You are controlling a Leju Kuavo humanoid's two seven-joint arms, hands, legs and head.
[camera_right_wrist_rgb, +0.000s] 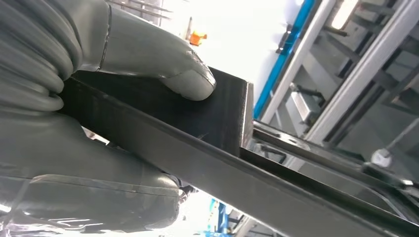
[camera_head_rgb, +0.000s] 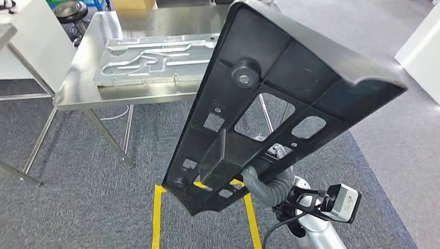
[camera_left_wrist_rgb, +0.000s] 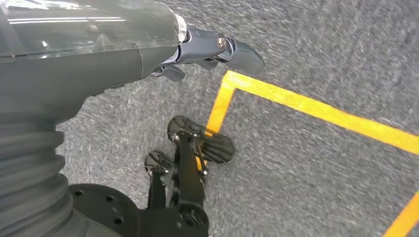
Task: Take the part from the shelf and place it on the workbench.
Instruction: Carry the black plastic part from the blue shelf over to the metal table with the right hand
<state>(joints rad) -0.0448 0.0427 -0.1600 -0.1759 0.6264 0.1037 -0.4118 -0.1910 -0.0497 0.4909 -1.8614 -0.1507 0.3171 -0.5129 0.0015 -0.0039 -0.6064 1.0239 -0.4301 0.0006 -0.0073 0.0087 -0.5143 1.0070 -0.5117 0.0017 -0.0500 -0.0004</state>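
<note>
The part [camera_head_rgb: 290,98] is a large black ribbed plastic panel with several cut-outs, held up tilted in front of me. My right hand [camera_head_rgb: 265,182] grips it at its lower end, by a block-shaped rib. Close up, the grey thumb [camera_right_wrist_rgb: 163,64] presses on one face of that black rib [camera_right_wrist_rgb: 212,116] and the other fingers [camera_right_wrist_rgb: 99,197] wrap underneath. The steel workbench [camera_head_rgb: 83,83] stands ahead to the left, beyond the panel. My left hand [camera_left_wrist_rgb: 197,52] hangs over the carpet with its fingers stretched out and nothing in them.
A grey machined metal plate [camera_head_rgb: 150,59] lies on the workbench. Yellow tape lines [camera_head_rgb: 158,218] mark the grey carpet below the panel. White cabinets [camera_head_rgb: 420,46] stand at the right and a white panel [camera_head_rgb: 36,41] at the left.
</note>
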